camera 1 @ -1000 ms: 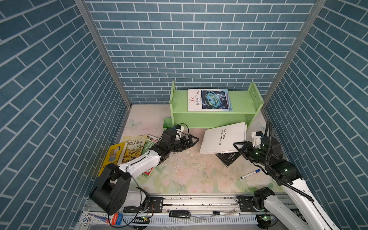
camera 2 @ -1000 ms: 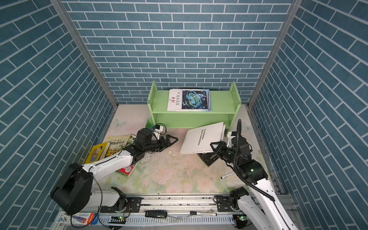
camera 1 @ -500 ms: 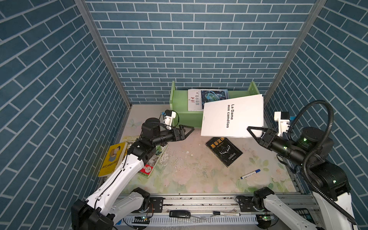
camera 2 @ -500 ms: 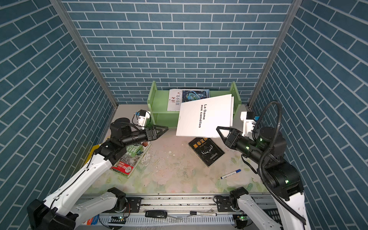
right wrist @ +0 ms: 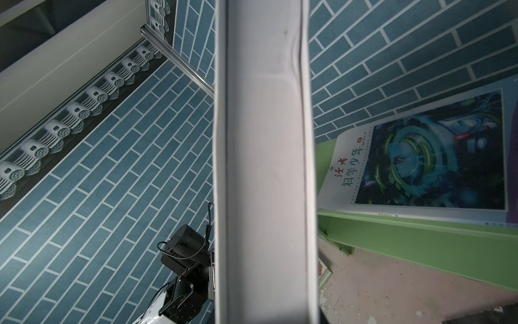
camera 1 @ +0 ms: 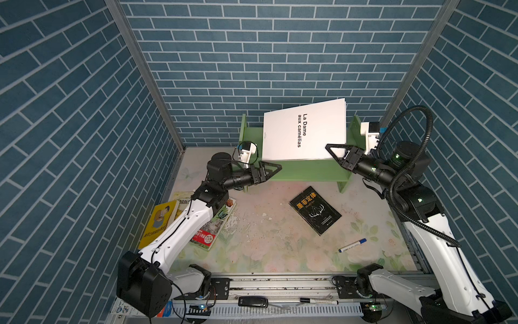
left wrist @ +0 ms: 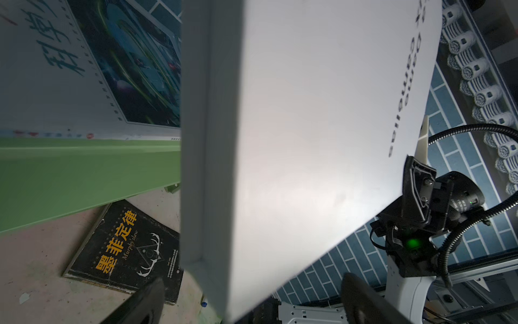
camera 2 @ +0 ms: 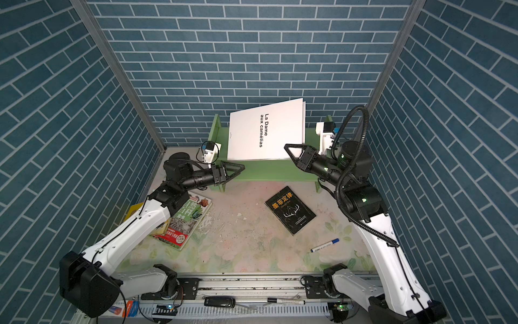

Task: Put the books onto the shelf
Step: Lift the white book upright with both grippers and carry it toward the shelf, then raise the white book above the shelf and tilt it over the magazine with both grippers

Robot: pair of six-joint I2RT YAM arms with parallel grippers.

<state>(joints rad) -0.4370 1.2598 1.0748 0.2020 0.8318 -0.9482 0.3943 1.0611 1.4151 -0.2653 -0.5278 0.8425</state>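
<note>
Above the shelf (camera 1: 308, 171), the right end effector (camera 1: 332, 150) is clamped on an edge of the tilted white book (camera 1: 304, 131) (sci-fi book (right wrist: 420, 157) lies on the top tier), the left end effector (camera 1: 276, 169) stands jaws apart beside its lower corner; placement apparently next requires levelling, lowering, releasing.

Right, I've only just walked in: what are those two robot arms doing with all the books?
The right gripper is shut on a corner of the large plain white book, holding it tilted above the light green wooden shelf. The left gripper is open near the book's opposite lower corner, gripping nothing. The white book with a blue sci-fi picture already lies on the shelf. The black book with orange characters, the green botanical book and the yellow cartoon-man book lie on the table, unshelved.
</note>
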